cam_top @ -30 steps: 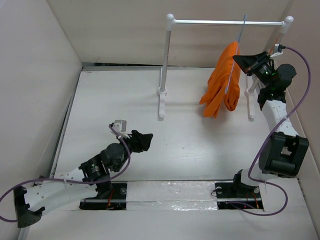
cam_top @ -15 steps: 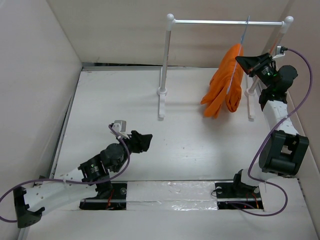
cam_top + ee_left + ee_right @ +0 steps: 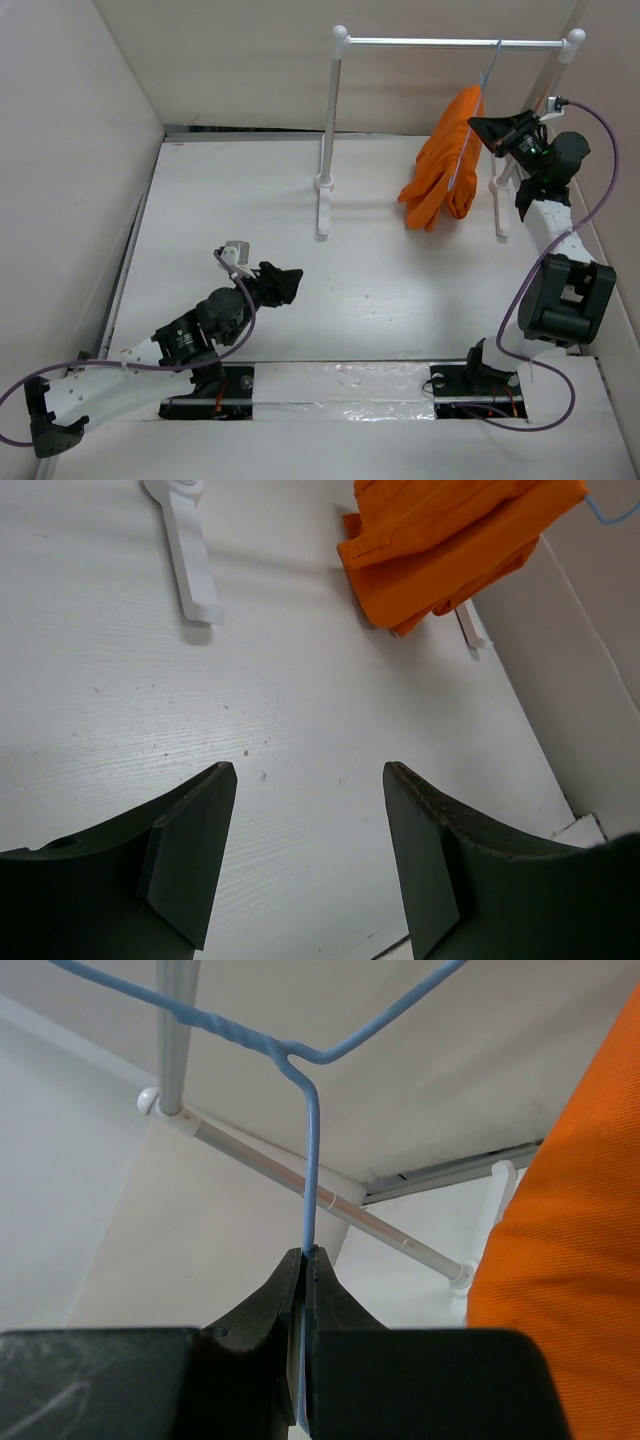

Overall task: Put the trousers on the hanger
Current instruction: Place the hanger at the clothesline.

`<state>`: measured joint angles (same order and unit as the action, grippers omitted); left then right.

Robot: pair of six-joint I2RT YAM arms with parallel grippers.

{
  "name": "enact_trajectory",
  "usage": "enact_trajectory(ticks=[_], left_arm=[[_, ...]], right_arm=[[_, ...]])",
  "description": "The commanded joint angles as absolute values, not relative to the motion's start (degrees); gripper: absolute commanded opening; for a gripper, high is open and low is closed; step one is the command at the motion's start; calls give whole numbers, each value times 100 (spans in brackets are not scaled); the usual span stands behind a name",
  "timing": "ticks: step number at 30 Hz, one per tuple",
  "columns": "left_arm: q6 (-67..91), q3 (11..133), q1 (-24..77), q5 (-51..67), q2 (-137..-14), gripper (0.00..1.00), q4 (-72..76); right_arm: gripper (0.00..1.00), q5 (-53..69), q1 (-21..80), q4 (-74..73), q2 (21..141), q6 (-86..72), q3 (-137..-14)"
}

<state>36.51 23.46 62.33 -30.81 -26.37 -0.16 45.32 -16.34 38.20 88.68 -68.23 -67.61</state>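
one pair of trousers (image 3: 440, 180). one hanger (image 3: 311, 1160). one rack (image 3: 325, 190), with one rod (image 3: 440, 43) and two posts (image 3: 332, 110). two arms (image 3: 190, 335), each with one gripper: left gripper (image 3: 305, 780), right gripper (image 3: 303, 1255). two purple cables (image 3: 606, 150). one table (image 3: 230, 190).

White-shelled left arm (image 3: 110, 365) and right arm (image 3: 553, 228), black motor housings (image 3: 570, 300), looping purple cables (image 3: 614, 160), 2 flat black fingers (image 3: 185, 860) each

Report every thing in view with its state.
Thin pale blue-grey wire hanger, clamped in the right gripper.
Bright orange cloth trousers, draped over the hanger.
White rod-and-posts rack, standing upright.
Left gripper, open and empty.
Right gripper, shut on the hanger.
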Motion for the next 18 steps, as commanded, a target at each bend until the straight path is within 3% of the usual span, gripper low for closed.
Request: enact_trajectory(ticks=[1, 18], left_arm=[[3691, 2567, 6267, -3076, -2532, 57, 70], [3612, 2531, 6267, -3041, -2918, 57, 325]], right_arm=[[0, 4395, -1687, 4703, 8745, -6786, -7355], [0, 4430, -2021, 4922, 8305, -6917, -7233]])
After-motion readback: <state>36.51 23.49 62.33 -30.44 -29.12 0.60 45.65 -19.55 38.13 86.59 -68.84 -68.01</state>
